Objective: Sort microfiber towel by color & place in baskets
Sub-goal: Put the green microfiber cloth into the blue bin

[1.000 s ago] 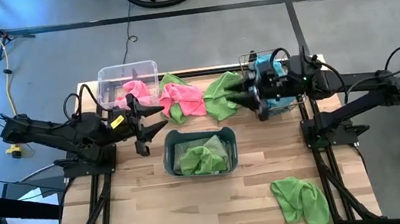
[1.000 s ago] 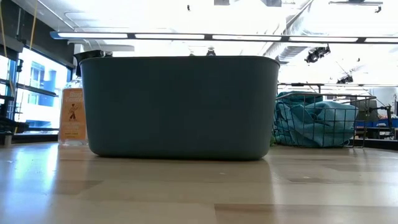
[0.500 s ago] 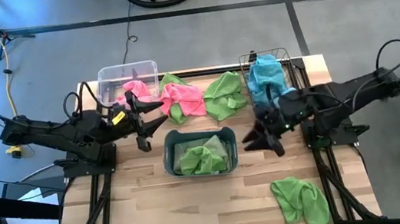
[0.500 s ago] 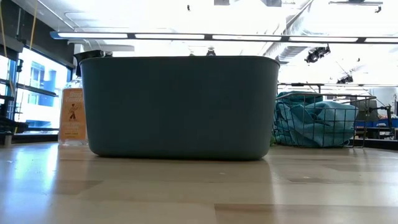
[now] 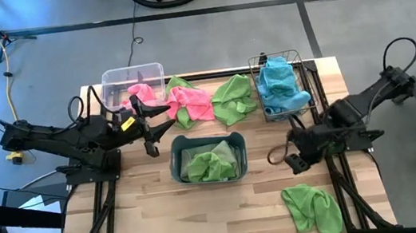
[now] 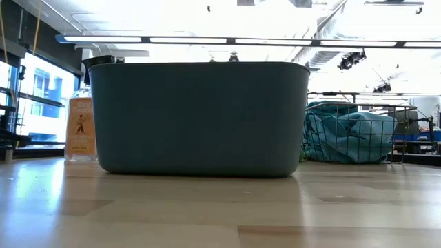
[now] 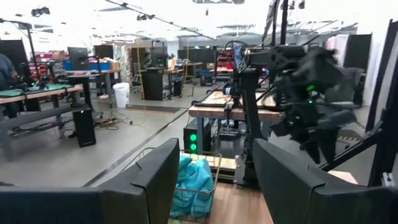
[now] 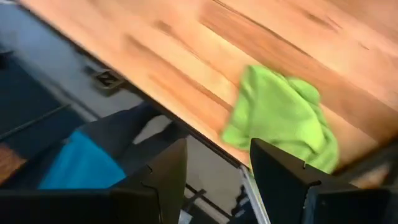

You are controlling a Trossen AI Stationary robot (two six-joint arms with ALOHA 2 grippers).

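One green towel (image 5: 313, 208) loose at near right table corner, well apart from grey-blue tub (image 5: 205, 143) already holding green. Right gripper (image 5: 281, 156) between tub and towel, fingers parted, empty; left gripper (image 5: 161, 115) open, idle beside clear bin (image 5: 132, 76). Best approached from above, pinching towel's raised middle fold, then lifting clear before crossing to tub.

Wood table (image 5: 156, 212) carries clear bin (image 5: 133, 82), grey-blue tub (image 5: 208, 158), wire basket (image 5: 278, 85), loose pink towel (image 5: 190, 103), green towels (image 5: 313, 208).

Three baskets (image 5: 208, 157), two pincers (image 5: 154, 120), several towels (image 5: 313, 208)
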